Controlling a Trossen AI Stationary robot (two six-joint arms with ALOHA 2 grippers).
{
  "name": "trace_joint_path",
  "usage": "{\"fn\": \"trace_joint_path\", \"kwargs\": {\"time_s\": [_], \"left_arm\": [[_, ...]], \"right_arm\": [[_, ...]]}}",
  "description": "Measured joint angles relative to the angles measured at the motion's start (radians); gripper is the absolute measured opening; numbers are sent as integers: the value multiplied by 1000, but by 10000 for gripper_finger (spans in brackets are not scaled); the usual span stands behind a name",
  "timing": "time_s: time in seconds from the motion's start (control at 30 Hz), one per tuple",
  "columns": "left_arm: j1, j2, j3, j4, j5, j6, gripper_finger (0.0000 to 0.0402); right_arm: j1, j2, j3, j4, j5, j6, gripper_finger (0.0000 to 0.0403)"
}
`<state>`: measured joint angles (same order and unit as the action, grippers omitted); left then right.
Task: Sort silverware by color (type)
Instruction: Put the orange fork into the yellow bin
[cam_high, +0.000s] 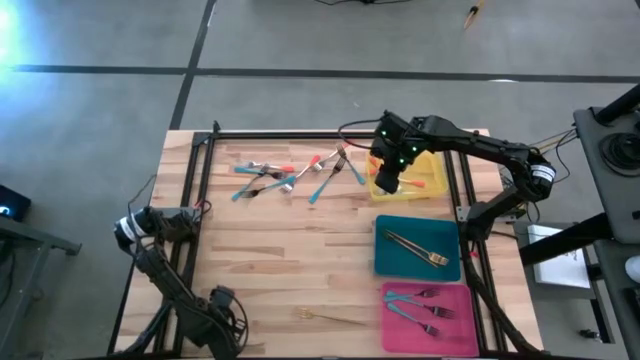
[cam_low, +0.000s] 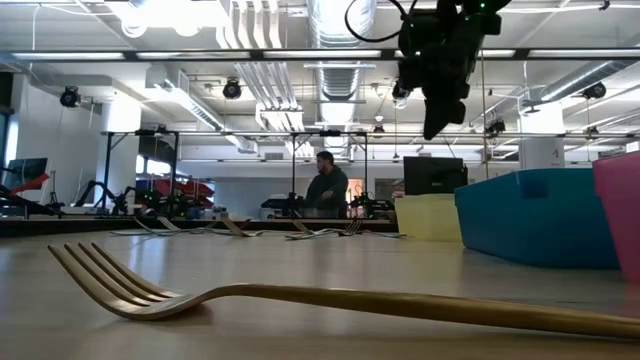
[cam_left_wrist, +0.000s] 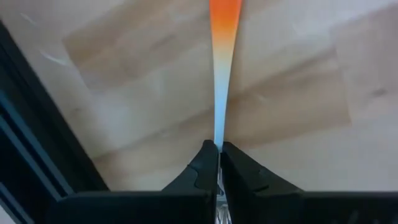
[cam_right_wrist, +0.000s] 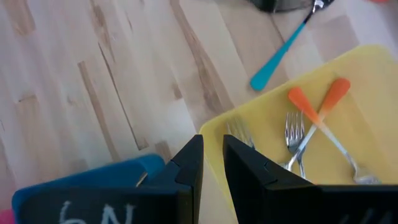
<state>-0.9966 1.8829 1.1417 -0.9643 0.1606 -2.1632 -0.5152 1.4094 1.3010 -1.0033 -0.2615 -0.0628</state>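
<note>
Overhead, the right gripper (cam_high: 388, 184) hangs above the flat yellow rectangular tray (cam_high: 432, 163) at the far right of the pale wooden table (cam_high: 290, 270). Its wrist view shows its two dark fingers (cam_right_wrist: 186, 163) slightly parted with nothing between them, over the tray's near corner, where orange-handled silver forks (cam_right_wrist: 314, 127) lie crossed. A teal-handled utensil (cam_right_wrist: 280, 58) rests on the wood just beside that tray. More red- and teal-handled silverware (cam_high: 290, 172) is scattered along the table's far edge. Gold-toned forks (cam_high: 418, 247) lie in the teal tray (cam_high: 392, 262), teal-handled forks (cam_high: 420, 305) in the pink tray (cam_high: 400, 335), and one gold fork (cam_low: 300, 297) alone near the front edge. Meanwhile the left gripper (cam_left_wrist: 219, 149) sits folded at the table's left side, jaws clenched on an orange-handled utensil.
</note>
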Motion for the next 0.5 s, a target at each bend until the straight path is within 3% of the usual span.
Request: {"fn": "trace_joint_path", "kwargs": {"time_s": [0.13,0.5], "left_arm": [[37,-14,-4,-21,-101,10,0],[258,-169,-29,-159,-748,73,0]], "right_arm": [[0,0,0,32,0,1,54],[0,0,0,286,-27,127,54]]}}
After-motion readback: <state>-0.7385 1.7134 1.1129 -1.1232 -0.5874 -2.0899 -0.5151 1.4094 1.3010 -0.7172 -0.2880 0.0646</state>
